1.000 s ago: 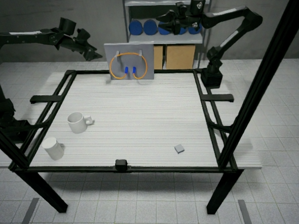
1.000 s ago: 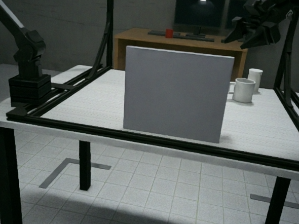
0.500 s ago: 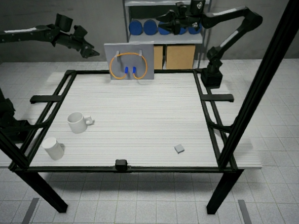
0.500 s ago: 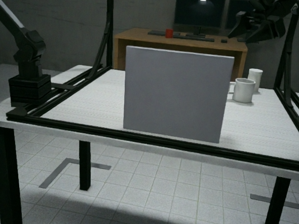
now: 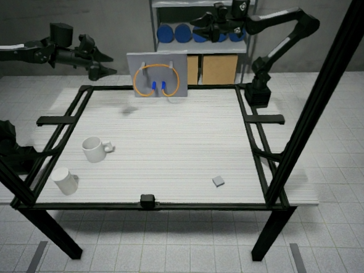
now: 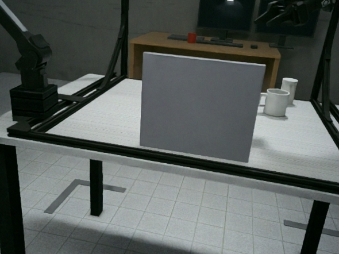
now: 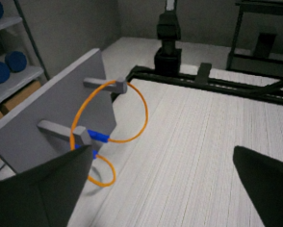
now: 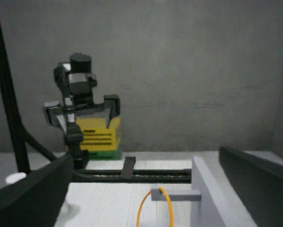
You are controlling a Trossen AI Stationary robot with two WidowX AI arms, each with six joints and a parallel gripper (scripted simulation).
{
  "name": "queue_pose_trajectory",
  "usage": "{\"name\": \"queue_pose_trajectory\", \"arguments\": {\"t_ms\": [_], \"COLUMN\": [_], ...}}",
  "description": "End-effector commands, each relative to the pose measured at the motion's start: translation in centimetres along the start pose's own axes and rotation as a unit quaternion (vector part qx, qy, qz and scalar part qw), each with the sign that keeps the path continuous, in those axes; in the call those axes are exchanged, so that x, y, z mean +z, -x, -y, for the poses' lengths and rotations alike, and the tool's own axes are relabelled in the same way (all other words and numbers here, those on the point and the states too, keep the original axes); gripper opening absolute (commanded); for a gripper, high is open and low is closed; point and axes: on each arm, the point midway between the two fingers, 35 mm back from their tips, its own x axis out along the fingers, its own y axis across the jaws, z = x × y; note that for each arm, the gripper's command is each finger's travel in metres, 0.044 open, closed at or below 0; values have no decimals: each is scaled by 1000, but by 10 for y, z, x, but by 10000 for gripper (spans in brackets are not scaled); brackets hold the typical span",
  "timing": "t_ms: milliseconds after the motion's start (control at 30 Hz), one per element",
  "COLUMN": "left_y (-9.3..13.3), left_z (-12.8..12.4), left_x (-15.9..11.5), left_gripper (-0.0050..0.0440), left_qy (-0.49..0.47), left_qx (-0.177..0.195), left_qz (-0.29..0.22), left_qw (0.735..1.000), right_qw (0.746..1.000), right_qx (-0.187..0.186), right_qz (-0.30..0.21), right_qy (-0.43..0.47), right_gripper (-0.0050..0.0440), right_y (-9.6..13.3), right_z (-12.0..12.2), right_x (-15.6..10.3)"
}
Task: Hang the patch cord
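Observation:
The orange patch cord (image 5: 156, 65) (image 7: 146, 115) (image 8: 169, 207) hangs over both grey cable-manager fingers, the left one (image 5: 142, 67) (image 7: 53, 129) and the right one (image 5: 171, 64) (image 7: 97, 83) (image 8: 185, 195), behind their upturned tips. Its two blue plugs (image 5: 153, 86) (image 5: 163, 86) stick out level near the board's middle. The cord curves a little below them on each side. My left gripper (image 5: 114, 66) (image 6: 261, 23) (image 7: 163, 152) is open and empty, left of the board and off the cord. My right gripper (image 5: 192, 27) (image 8: 147, 157) is open and empty, high to the right of the board.
The grey board (image 5: 183, 89) (image 6: 201, 106) (image 8: 204, 178) stands upright at the table's back edge. A white mug (image 5: 95, 151) (image 6: 276, 103) and a white cylinder (image 5: 66, 182) (image 6: 289, 87) stand at the left. A small grey block (image 5: 218, 181) lies front right. Black rails frame the table.

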Motion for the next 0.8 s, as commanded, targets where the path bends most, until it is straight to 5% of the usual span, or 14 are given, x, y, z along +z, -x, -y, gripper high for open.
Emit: {"name": "queue_pose_trajectory", "arguments": {"t_ms": [0, 67, 433, 767], "left_y": [17, 36, 112, 143], "left_z": [18, 48, 133, 155], "left_x": [9, 11, -4, -17], "left_gripper": [440, 440, 440, 440], "left_qy": [-7, -17, -21, -6], "left_qx": [-2, -24, -110, -148], "left_qz": [34, 68, 188, 232], "left_qw": [999, 997, 976, 961], "right_qw": [1000, 1000, 1000, 1000], "right_qx": [1, 1, 1, 1], "right_qz": [2, 2, 2, 2], "right_qy": [1, 1, 1, 1], "right_gripper": [440, 440, 440, 440], "right_y": [1, 1, 1, 1], "right_z": [0, 0, 0, 0], "right_x": [1, 1, 1, 1]}}
